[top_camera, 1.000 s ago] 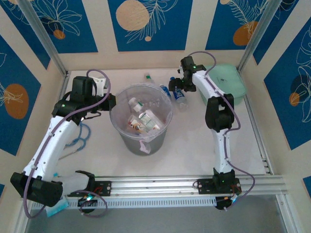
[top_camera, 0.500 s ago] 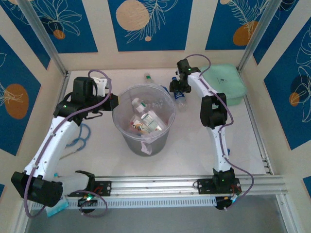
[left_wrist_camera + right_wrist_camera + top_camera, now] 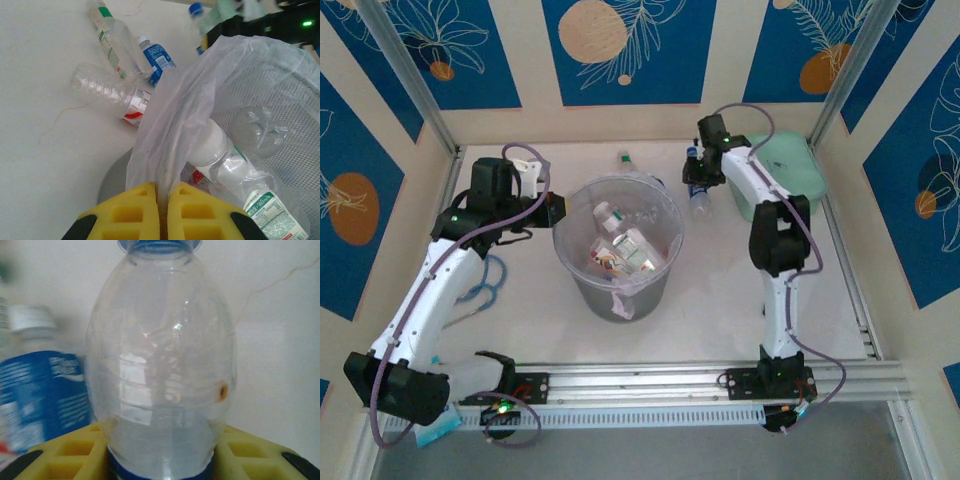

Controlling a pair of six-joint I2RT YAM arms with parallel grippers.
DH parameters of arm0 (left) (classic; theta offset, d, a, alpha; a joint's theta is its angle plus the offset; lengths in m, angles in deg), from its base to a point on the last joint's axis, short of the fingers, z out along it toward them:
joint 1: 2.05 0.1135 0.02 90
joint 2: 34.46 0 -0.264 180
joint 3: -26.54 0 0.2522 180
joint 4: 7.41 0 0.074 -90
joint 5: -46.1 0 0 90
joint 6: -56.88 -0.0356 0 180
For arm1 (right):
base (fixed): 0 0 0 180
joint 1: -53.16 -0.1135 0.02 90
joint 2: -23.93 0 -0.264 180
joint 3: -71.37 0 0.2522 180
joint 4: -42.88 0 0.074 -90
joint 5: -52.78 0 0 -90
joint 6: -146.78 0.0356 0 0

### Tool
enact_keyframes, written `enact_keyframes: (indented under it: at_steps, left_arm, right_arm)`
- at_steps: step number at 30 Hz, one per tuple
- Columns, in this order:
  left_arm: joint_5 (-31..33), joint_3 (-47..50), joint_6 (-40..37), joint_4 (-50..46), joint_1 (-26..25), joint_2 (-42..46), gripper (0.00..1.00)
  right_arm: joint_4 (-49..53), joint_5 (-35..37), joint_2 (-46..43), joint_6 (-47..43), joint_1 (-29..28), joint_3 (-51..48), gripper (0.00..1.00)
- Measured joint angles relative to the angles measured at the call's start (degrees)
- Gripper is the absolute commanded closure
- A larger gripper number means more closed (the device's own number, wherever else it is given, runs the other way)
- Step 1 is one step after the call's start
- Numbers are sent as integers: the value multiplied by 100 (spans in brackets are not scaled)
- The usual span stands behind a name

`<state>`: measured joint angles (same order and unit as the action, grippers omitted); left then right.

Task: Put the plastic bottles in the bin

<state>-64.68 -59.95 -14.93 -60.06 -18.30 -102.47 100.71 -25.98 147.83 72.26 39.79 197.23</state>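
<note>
Your right claw (image 3: 160, 442) is gripping a clear bottle (image 3: 160, 350) far right of the bin (image 3: 588, 292) (left claw (image 3: 162, 200) is pinching its bag (image 3: 200, 85)).

Grey bin (image 3: 588, 290); clear bottle (image 3: 160, 355), blue cap (image 3: 160, 244); blue-and-orange wall panels (image 3: 640, 70).

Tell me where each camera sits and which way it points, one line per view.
Top external: above and behind the bases, looking down on the table; left arm, right arm and bin show.
Left wrist: on the left arm, looking past its yellow jaws, shut on the clear bag, into the bin.
Right wrist: on the right arm, facing a clear bottle between its yellow jaws.
Shared: top external and left wrist both show bottles in the bin.
</note>
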Motion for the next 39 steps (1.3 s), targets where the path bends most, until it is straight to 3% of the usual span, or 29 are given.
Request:
enact_keyframes:
  at_steps: [15, 20, 28, 39]
  left_arm:
    - [308, 122, 345, 111, -295, 120, 100]
    - [636, 494, 811, 549, -671, 393, 100]
    - [1191, 737, 1364, 824, -1174, 616, 100]
    - [1661, 732, 1606, 826, -1552, 645, 100]
  right_arm:
    - [-586, -1150, -4225, 455, -35, -1770, 81]
    - [-852, -1325, -5318, 756, -704, -2356, 82]
    - [-1191, -837, -5477, 546, -2444, -2371, 82]
    - [-1075, -140, -4878, -52, -2944, -2973, 79]
